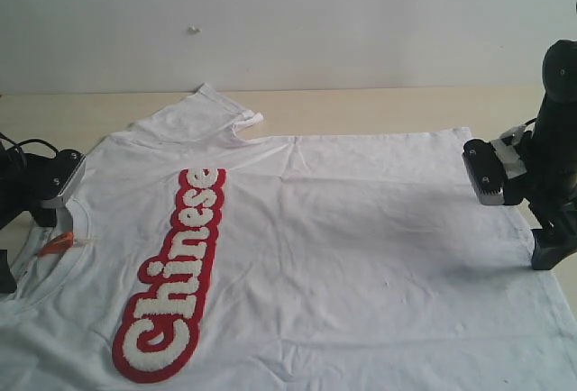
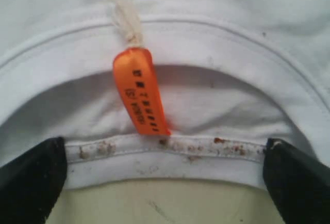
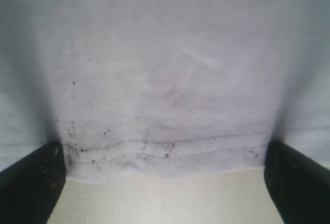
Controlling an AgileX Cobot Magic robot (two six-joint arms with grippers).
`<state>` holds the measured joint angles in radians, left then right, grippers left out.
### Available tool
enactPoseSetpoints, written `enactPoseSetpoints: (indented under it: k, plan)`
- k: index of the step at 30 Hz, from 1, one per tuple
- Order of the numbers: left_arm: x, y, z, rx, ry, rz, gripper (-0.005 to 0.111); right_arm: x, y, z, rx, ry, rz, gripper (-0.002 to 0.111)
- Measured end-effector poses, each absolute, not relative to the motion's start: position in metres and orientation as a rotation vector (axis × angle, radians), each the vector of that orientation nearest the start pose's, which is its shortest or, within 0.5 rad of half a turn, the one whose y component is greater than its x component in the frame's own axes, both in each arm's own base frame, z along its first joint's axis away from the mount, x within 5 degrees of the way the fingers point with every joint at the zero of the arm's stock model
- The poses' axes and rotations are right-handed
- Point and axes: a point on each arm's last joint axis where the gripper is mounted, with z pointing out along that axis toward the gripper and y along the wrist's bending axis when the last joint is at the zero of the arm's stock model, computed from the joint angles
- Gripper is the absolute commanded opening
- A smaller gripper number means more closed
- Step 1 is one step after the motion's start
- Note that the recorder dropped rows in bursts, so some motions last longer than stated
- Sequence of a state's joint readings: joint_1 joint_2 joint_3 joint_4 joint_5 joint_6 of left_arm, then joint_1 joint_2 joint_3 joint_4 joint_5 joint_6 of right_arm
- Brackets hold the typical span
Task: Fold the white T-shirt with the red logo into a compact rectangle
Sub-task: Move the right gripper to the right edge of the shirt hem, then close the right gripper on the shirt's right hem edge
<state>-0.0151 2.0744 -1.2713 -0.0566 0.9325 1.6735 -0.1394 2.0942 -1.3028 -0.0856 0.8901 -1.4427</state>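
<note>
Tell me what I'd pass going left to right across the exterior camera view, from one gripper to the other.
left gripper → red logo → plain front of the white T-shirt → right gripper. The orange neck tag overlaps the left gripper sideways, so it is left out.

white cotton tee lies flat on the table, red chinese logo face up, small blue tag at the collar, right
Not quite: the small neck tag is orange, not blue, as the left wrist view shows. The white cotton T-shirt does lie flat, red-outlined logo face up.
</note>
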Motion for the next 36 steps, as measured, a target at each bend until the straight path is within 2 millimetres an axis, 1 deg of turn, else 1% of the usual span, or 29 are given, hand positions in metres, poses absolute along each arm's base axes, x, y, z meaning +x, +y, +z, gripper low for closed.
enactPoseSetpoints:
  k: [22,25,26,28,29,31,35,36]
  plan:
    - [0.3666,-0.0097,0.1131,-2.294,-2.113,0.136,0.105,0.3734,-0.0582,0.1121,-2.011,2.487,-0.05,0.105]
    - [0.3666,-0.0097,0.1131,-2.294,-2.113,0.136,0.105,0.3734,-0.0582,0.1121,-2.011,2.487,-0.05,0.102]
    - [0.3666,-0.0097,0.1131,-2.294,-2.113,0.136,0.105,0.3734,-0.0582,0.1112,-2.012,2.489,-0.047,0.099]
    - [0.3666,-0.0097,0.1131,-2.294,-2.113,0.136,0.105,0.3733,-0.0582,0.1106,-2.013,2.489,-0.045,0.089]
    - [0.3666,-0.0097,0.1131,-2.294,-2.113,0.136,0.105,0.3733,-0.0582,0.1106,-2.013,2.489,-0.045,0.081]
    - [0.3666,-0.0097,0.1131,-2.294,-2.113,0.136,0.105,0.3733,-0.0582,0.1104,-2.013,2.49,-0.045,0.061]
    - [0.3666,-0.0097,0.1131,-2.294,-2.113,0.136,0.105,0.3733,-0.0582,0.1104,-2.013,2.49,-0.045,0.005]
    - [0.3666,-0.0097,0.1131,-2.294,-2.113,0.136,0.105,0.3733,-0.0582,0.1104,-2.013,2.49,-0.045,0.001]
